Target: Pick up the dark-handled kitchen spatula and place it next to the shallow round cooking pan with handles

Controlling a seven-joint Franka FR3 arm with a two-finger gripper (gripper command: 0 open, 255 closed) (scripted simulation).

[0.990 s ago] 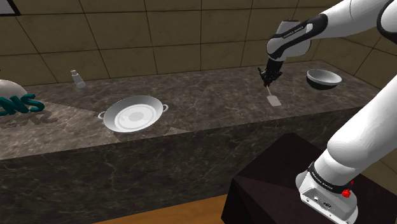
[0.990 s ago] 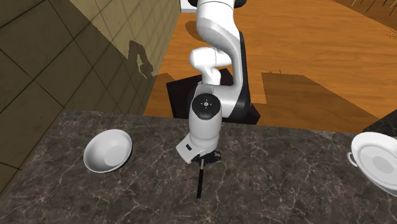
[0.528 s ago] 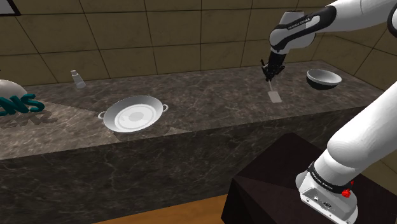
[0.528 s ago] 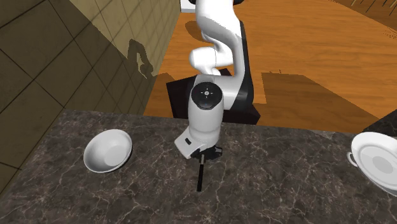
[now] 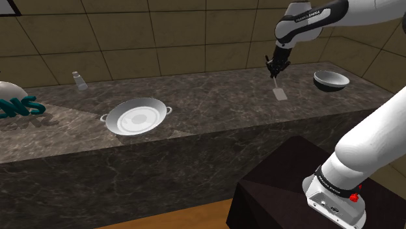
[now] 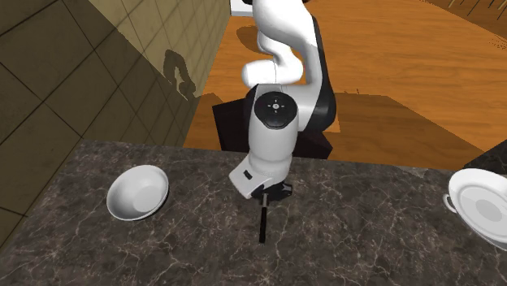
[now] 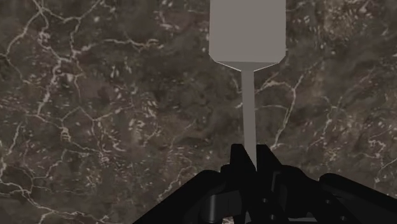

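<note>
My black gripper (image 5: 276, 70) is shut on the thin grey shaft of the spatula (image 5: 280, 94), which is held roughly level above the dark marble counter (image 5: 215, 104). In the wrist view the grey blade (image 7: 248, 28) and thin shaft run straight out from the closed fingers (image 7: 240, 162). From the second exterior view, the spatula (image 6: 262, 222) shows as a dark stick below the gripper (image 6: 266, 197). The shallow round white pan (image 5: 136, 117) with two small handles rests on the counter far toward the shoulder view's left; its rim (image 6: 478, 203) sits at the second exterior view's right edge.
A bowl (image 5: 330, 80) stands on the counter just right of the gripper in the shoulder view, white inside (image 6: 138, 192). A small shaker (image 5: 79, 80) stands by the tiled wall at the left. The dark stand (image 5: 286, 188) is at the lower right.
The gripper has risen with the spatula, lifting its blade higher off the counter, and has shifted slightly toward the second exterior view's right. The fingers stayed shut.
</note>
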